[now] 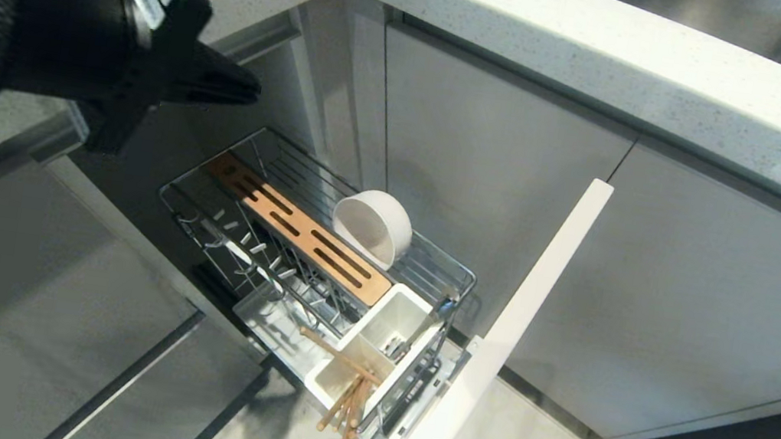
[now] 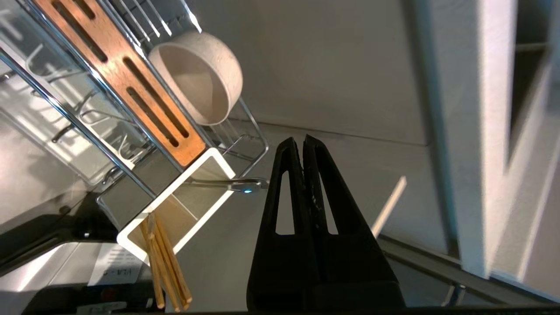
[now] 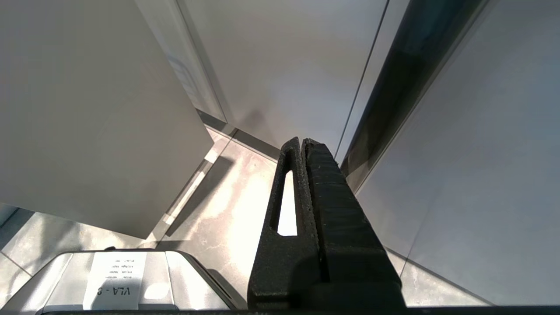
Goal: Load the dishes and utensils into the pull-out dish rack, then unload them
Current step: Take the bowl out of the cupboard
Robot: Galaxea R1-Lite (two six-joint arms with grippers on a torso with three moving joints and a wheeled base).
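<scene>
The left gripper (image 1: 244, 87) sits in the upper left of the head view, above the inner end of the pull-out dish rack (image 1: 210, 181), clenched with nothing between its tips; its wrist view shows the two black fingers (image 2: 321, 175) pressed flat together. The right gripper (image 3: 302, 146) is clenched and empty too, parked low over the floor beside the cabinet fronts.

The rack lies pulled out across the centre of the head view. The off-white bowl (image 1: 372, 226) stands tilted on its edge against the wires just beside the wooden strip (image 1: 295, 238). Toward the lower centre, the white caddy (image 1: 379, 346) holds the chopsticks (image 1: 344, 398), which lean out over its lower rim, and a spoon (image 2: 232, 184) laid across the other compartment.

Judging from this, the bowl is the likeliest trouble: propped on its rim, it could roll or tip off the wires if bumped. The chopsticks overhang so far that a nudge to the caddy might spill them onto the floor. A closed gripper coming down could also snag a peg.

The pale-blue plate appears in no view, so I cannot say where it is. How many spoons are in the caddy is hard to tell, and the left arm hides the tabletop corner behind it.
</scene>
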